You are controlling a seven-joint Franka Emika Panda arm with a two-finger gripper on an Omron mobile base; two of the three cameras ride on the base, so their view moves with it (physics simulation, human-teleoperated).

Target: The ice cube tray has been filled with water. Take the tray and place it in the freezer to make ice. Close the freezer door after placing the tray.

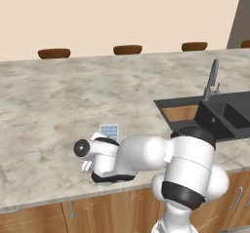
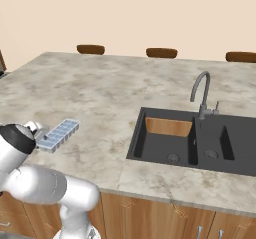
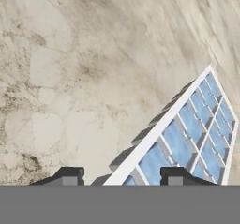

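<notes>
While the arm is reaching low over the front edge of the marble countertop [image 1: 58, 95], the gripper [image 3: 122, 177] is hanging right at the near end of the ice cube tray [image 2: 59, 134]. In the hand view, the two dark fingertips [image 3: 69, 176] are standing apart on either side of the tray's white long rim, one over bare stone and the other over the blue cells; whether they are pressing the tray cannot be told. The tray is lying flat on the countertop near its front edge, well to the left of the black sink [image 2: 192, 140] and its grey faucet [image 2: 202, 95]. Pale blue water [image 3: 178, 143] is filling the cells in two rows. Brown stool seats [image 1: 127, 49] are lining the countertop's far edge.
</notes>
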